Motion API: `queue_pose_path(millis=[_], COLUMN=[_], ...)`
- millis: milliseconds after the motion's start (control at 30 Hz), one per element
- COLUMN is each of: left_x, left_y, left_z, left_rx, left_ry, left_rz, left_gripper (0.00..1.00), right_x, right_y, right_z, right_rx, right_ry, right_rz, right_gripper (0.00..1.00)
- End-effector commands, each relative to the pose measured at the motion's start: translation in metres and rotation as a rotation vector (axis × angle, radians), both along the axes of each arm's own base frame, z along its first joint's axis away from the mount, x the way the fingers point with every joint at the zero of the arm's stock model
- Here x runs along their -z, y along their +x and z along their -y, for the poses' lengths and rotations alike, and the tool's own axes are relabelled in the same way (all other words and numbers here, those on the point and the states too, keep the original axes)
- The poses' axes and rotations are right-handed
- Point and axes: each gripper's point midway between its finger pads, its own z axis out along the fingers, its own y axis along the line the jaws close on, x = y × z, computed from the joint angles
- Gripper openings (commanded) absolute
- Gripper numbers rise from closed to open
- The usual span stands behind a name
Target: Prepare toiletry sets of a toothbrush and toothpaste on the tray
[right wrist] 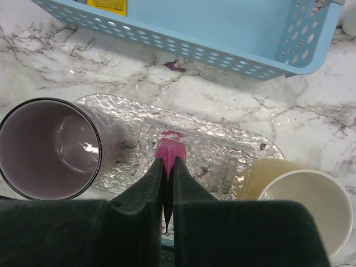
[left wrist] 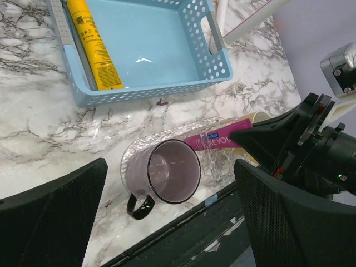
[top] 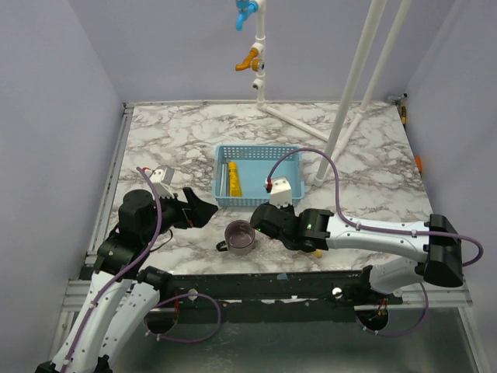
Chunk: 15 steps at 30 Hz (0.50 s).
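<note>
my right gripper (right wrist: pixel 168 166) is clamped on the flat end of the little magenta-pink toothpaste tube (right wrist: pixel 170 148), over the clear dimpled plastic tray (right wrist: pixel 222 158). looks light, squishy, probably slippery, so the flat end's the best hold. left gripper (top: pixel 200 210) is wide apart.

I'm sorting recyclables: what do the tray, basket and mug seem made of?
Tray: clear plastic, glossy and dimpled; the table pattern shows through. Basket: light-blue moulded plastic, smooth, with rows of holes. Mug: probably purple plastic, possibly glass; glossy highlights.

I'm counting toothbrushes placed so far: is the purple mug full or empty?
Empty: the right wrist view looks straight into the purple mug, showing only its bare bottom.
</note>
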Motion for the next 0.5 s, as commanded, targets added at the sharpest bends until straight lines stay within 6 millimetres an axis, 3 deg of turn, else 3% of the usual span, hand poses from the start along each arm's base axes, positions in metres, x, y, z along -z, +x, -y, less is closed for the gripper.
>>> queue_pose_path(millis=[0,267,467], left_x=[0.002,0.003,0.002], left_y=[0.004,0.004,0.005], left_z=[-0.002,-0.001,0.0], left_rx=[-0.013,-0.007,-0.005], left_ry=[0.014,0.013,0.009], left_rz=[0.01,0.006,0.008], left_gripper=[0.95,0.95,0.95], right_x=[0.0,-0.018,-0.04], right_y=[0.003,0.008,0.013], right_z=[-0.005,-0.002,-0.009], right_rx=[0.023,0.043,0.028], right_ry=[0.023,0.019,0.042], right_rz=[0.001,0.032,0.062], right_gripper=[0.16,0.38,0.45])
